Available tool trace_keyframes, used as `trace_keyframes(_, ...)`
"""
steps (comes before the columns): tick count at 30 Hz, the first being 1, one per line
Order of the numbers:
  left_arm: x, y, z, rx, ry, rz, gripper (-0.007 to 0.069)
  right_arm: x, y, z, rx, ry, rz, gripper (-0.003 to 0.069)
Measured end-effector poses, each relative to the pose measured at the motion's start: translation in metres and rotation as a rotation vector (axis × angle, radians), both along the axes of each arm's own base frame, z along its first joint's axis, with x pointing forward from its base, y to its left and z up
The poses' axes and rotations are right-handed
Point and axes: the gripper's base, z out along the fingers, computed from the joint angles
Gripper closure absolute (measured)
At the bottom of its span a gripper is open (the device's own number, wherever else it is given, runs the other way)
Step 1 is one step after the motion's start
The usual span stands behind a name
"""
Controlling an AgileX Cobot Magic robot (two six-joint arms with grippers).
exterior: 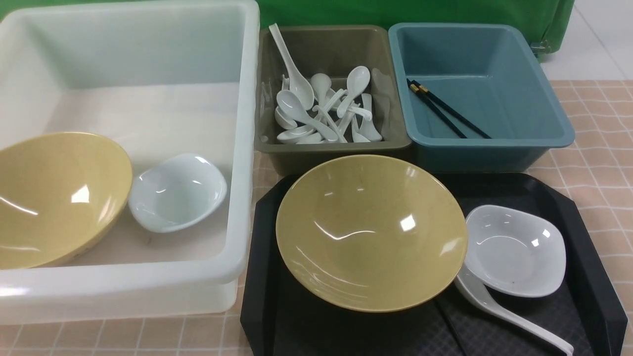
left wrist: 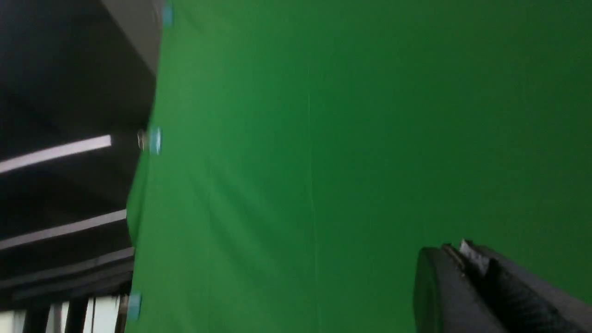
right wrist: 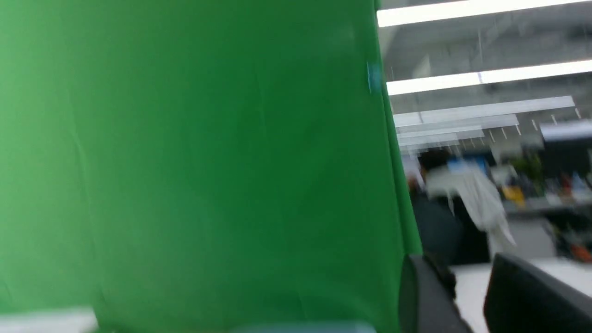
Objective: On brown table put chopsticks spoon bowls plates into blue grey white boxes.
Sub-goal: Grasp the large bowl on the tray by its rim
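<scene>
Left gripper (left wrist: 458, 252) pinched together, right gripper (right wrist: 462, 273) narrowly parted, both empty; yellow bowl (exterior: 371, 232) sits on black tray (exterior: 593, 277).

Front view: set on the robot's side between the arms, tilted down and forward over the brown bench (exterior: 593, 163). Close on black tray (exterior: 588, 257), white box (exterior: 247, 148), grey box (exterior: 336, 147) and blue box (exterior: 494, 54). Strip of green backdrop (exterior: 395, 12) along the far side.

Left wrist view: aimed upward, near that backdrop, left claw (left wrist: 462, 252) just in shot, ceiling lights (left wrist: 55, 155) alongside.

Right wrist view: likewise tilted up, right claw (right wrist: 467, 273) in shot, blurred office (right wrist: 508, 185) past the cloth.

Shared across all three: green backdrop.
</scene>
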Motion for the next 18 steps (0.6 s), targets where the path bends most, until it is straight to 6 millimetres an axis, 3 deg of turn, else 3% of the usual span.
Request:
trace_keyframes(4,-0.01,0.0,0.012,-0.012,-0.147,-0.012,0.0623,-0.004,0.001,0.006,0.011,-0.077,0.017,0.0421)
trace_keyframes(6,-0.011,-0.002,0.021,0.016,-0.137,-0.014,0.0623,-0.005,0.001,0.009,0.01,-0.101,0.019,0.0421)
trace_keyframes(9,-0.018,-0.008,0.059,0.1,-0.087,-0.017,0.0623,-0.008,0.001,0.028,0.008,-0.11,0.013,0.0462)
trace_keyframes(11,-0.018,-0.008,0.089,0.126,-0.005,-0.005,0.0623,-0.006,0.0,0.046,0.005,-0.075,0.003,0.053)
trace_keyframes(12,-0.019,-0.008,0.092,0.125,-0.002,-0.004,0.0623,-0.007,0.0,0.048,0.004,-0.078,0.003,0.053)
trace_keyframes(14,0.0,-0.006,0.112,0.102,0.153,-0.009,0.0623,0.002,-0.001,0.064,0.005,-0.011,-0.005,0.0605)
trace_keyframes(17,0.038,-0.004,0.112,0.029,0.343,-0.045,0.0623,0.023,-0.002,0.069,-0.043,0.114,-0.035,0.0622)
trace_keyframes(18,0.057,-0.003,0.105,-0.012,0.431,-0.064,0.0623,0.036,-0.003,0.063,-0.076,0.214,-0.051,0.0622)
